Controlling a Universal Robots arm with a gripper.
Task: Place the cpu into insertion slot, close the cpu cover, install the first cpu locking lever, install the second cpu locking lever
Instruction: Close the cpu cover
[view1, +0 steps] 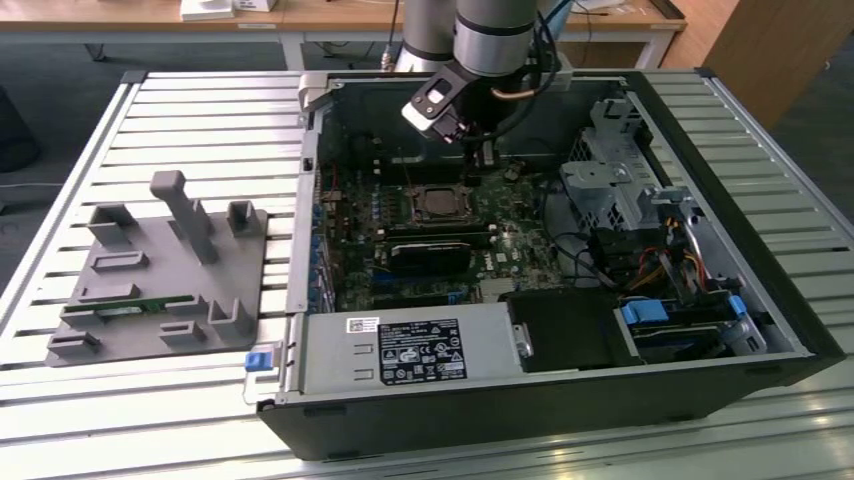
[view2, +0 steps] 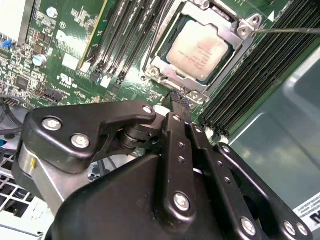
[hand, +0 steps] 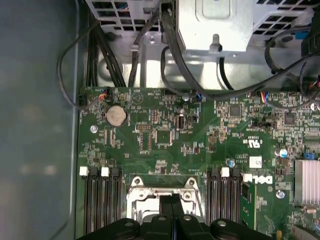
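- gripper (view2: 178, 99) closed, fingers pressed together with nothing between them, tips hovering just off one edge of the socket in the second wrist view.
- cpu (view2: 199, 50) already seated flat in the insertion slot (view1: 438, 203), dull silver top facing up.
- cpu cover (view2: 167, 70) lying down over the chip's edges, apparently closed, its central cut-out leaving the metal top bare.
- thin locking lever (view2: 287, 30) running out from one socket corner, across a bank of memory slots (view2: 250, 85); cannot tell whether latched.
- in the exterior view, slot near the middle of the frame inside the open computer case (view1: 534, 410); gripper just above it in the picture and a little toward the exterior view's right, so socket lies lower and toward the exterior view's left of the tips.
- as a judgement: placing and cover steps look done, lever steps in hand; fingers' long axis aimed at the socket's edge, roughly crosswise to the visible lever rod.
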